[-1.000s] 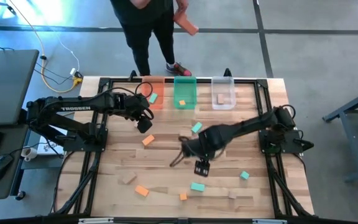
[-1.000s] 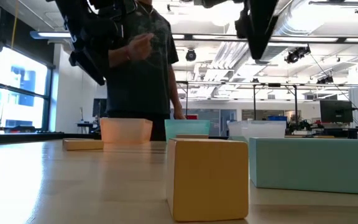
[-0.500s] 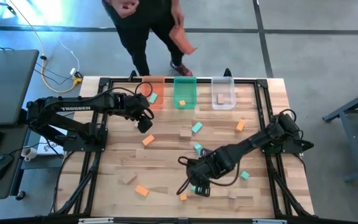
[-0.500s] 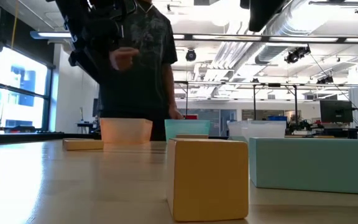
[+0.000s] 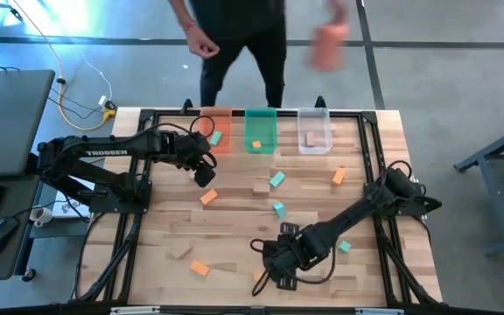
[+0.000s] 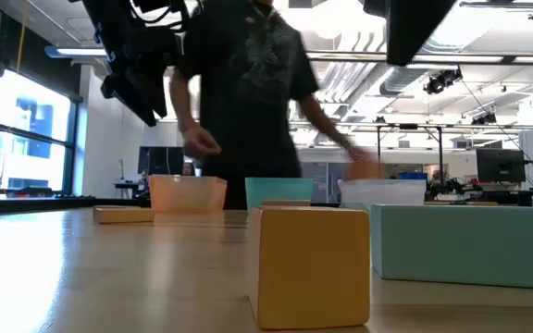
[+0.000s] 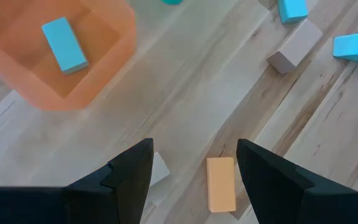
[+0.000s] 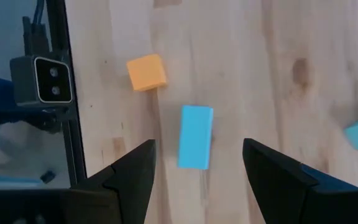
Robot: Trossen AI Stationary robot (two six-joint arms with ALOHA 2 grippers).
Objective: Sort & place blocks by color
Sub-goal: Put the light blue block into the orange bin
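Small teal, orange and tan blocks lie scattered flat on the table. My right gripper [image 5: 280,269] hovers open near the near edge. In its wrist view [image 8: 197,180] a teal block [image 8: 196,137] lies just ahead of the fingertips, with an orange cube [image 8: 146,71] beyond it. My left gripper [image 5: 204,173] hangs open over the table's left middle, above an orange block [image 7: 220,183]. The orange tray [image 7: 61,81] holds one teal block [image 7: 64,45]. In the low view the orange cube [image 6: 310,268] and the teal block [image 6: 461,242] fill the foreground.
Orange tray [image 5: 218,145], green tray [image 5: 260,121] and clear tray [image 5: 314,122] stand in a row at the far edge, the clear one holding a tan block. A person [image 5: 234,44] stands behind the far edge with an orange thing [image 5: 328,45] in hand. Black frame rails border the table.
My right gripper has swept from the table's middle toward the near edge and now hangs over the teal block there, still open. The person behind the table has stepped to the right, swinging the orange thing along. My left arm has kept still.
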